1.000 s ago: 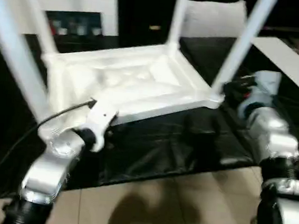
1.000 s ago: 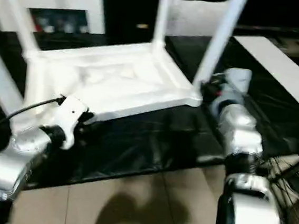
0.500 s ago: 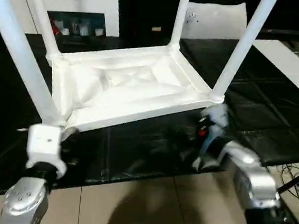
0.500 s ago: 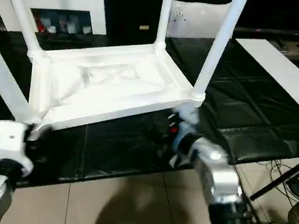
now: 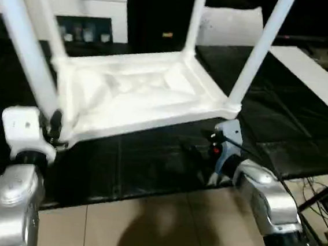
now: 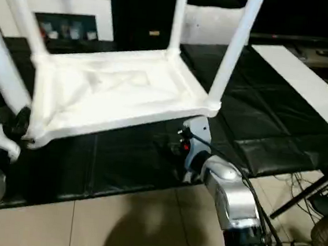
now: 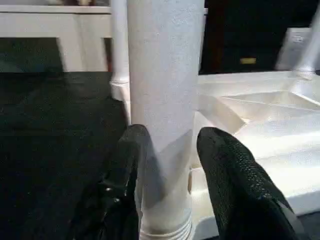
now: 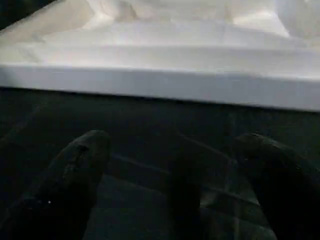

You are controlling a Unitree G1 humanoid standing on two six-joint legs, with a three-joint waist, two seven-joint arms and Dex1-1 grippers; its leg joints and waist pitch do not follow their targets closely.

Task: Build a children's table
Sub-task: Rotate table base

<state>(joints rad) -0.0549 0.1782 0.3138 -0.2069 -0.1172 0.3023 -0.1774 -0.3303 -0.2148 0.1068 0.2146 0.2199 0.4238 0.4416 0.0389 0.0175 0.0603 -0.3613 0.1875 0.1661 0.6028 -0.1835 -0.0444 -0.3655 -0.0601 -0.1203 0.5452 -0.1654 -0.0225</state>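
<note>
The children's table (image 5: 138, 91) lies upside down on a black mat, ribbed underside up, with its four white legs standing in the corner sockets. My left gripper (image 7: 167, 137) is shut on the near-left leg (image 5: 26, 46) just above its socket, one black finger (image 7: 132, 150) on each side. My left wrist (image 5: 24, 127) sits beside that corner. My right gripper (image 8: 175, 145) stands open and low over the mat, in front of the table top's front edge (image 8: 160, 85) near the near-right leg (image 5: 258, 50). Nothing lies between its fingers (image 8: 85, 150).
The black mat (image 5: 304, 113) covers a raised work table under the children's table, with tiled floor (image 5: 160, 227) in front of it. A white cabinet (image 5: 76, 4) stands behind, a flat white sheet (image 5: 232, 22) leans at the back, a white board (image 5: 314, 73) lies at right, and cables (image 5: 320, 190) trail near the right arm.
My left arm has swung from the table's front edge round to the left of the near-left leg. My right arm has drawn back from the near-right corner and dropped low over the mat.
</note>
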